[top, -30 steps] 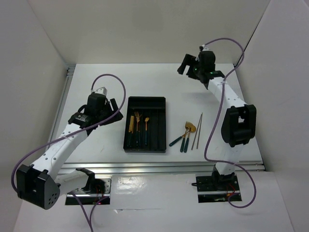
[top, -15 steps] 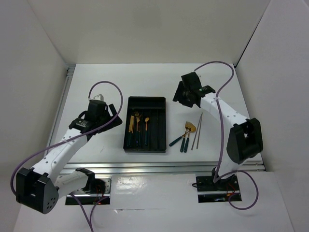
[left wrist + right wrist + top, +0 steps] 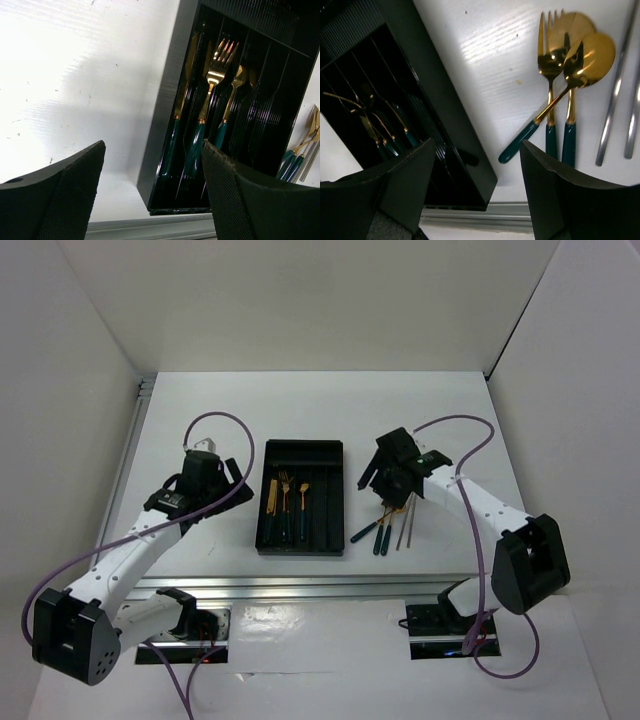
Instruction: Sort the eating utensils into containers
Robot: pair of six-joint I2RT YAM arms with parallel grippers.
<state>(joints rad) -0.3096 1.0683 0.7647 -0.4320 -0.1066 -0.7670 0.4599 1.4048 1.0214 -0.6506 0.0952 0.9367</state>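
Step in hand: approach for pick-up. The right tool [image 3: 477, 150] hovers, fingers spread and empty, over the loose utensils [image 3: 551, 65] on the worktop [image 3: 200, 410], just right of the tray [image 3: 302, 444]. The left tool [image 3: 153, 150], likewise spread and empty, hangs left of the tray, which holds three sorted utensils [image 3: 215, 77]. The next move likely calls for descending on one teal handle. The pieces cross and touch, so take an outer one. The chopsticks [image 3: 615, 85] lie just beside. Free room lies beyond them. Keep clear of the tray wall.

2 white, black-jointed arms [image 3: 130, 550]; purple cables [image 3: 215, 414]
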